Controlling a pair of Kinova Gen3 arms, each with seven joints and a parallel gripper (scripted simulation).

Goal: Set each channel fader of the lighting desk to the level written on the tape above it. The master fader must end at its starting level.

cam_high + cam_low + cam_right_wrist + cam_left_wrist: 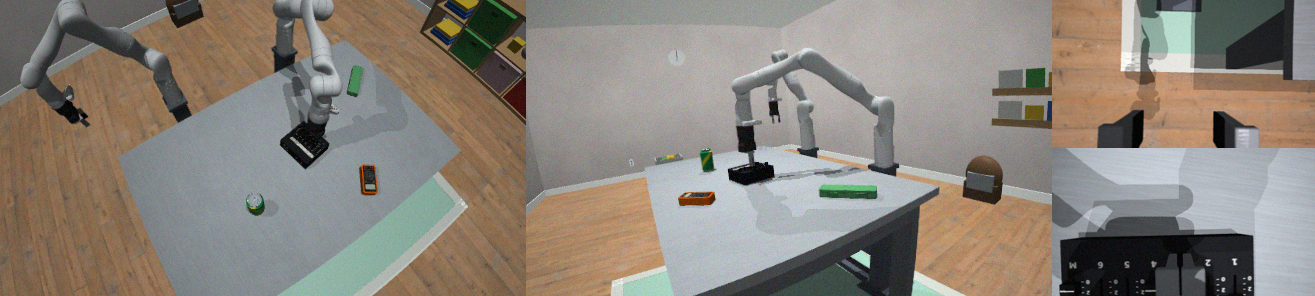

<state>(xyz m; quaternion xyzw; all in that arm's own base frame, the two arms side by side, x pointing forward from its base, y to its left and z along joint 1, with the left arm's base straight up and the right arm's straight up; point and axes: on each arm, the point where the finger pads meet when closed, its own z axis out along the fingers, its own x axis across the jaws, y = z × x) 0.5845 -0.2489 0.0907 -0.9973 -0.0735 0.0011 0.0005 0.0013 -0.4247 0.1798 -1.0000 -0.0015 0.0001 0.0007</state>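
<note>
Though closed on nothing, the left gripper [312, 142] [751, 164] [1180, 268], drifting sideways, could nudge channel 4's fader [1150, 291] at the wrist view's seven o'clock; the right gripper [85, 118] [776, 121] [1178, 125] gapes.

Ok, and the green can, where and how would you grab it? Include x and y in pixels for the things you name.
Around the middle of its side wall. The can [255, 204] [707, 160] stands upright and is round, with nothing close beside it, so any side should do. I'd come straight down from above with an open gripper, fingers straddling the body, pads on opposite sides, probably below the rim.
</note>
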